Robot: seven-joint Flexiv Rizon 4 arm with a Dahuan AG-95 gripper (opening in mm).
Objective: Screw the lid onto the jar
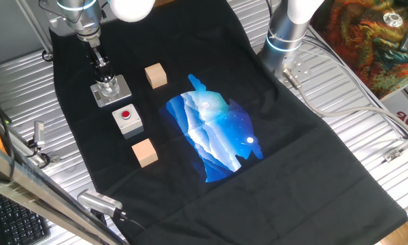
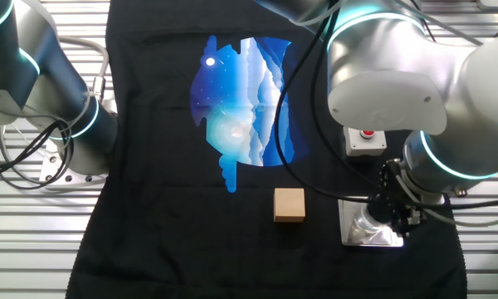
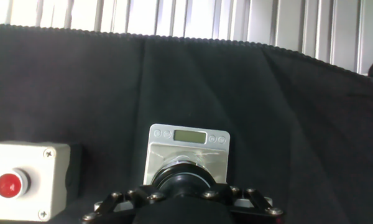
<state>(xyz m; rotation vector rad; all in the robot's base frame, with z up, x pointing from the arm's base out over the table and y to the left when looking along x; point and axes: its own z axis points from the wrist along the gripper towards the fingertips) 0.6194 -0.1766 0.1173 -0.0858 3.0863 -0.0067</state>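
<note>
Wooden cubes [image 1: 156, 75] [image 1: 144, 152]: two; jar [image 1: 108, 86], one.

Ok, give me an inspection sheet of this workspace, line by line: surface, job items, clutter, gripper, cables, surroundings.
Surface: black cloth with a blue print, spread over a ribbed metal table.
Job's things: jar upright on a kitchen scale; lid on top of the jar, between the fingers.
Clutter: two wooden cubes; grey box with red button between them, beside the jar.
Gripper: gripper down over the jar, closed on the lid.
Cables: a black cable loops over the cloth; grey ones run across the table.
Surroundings: second arm's base at the cloth's edge; keyboard at the corner.
</note>
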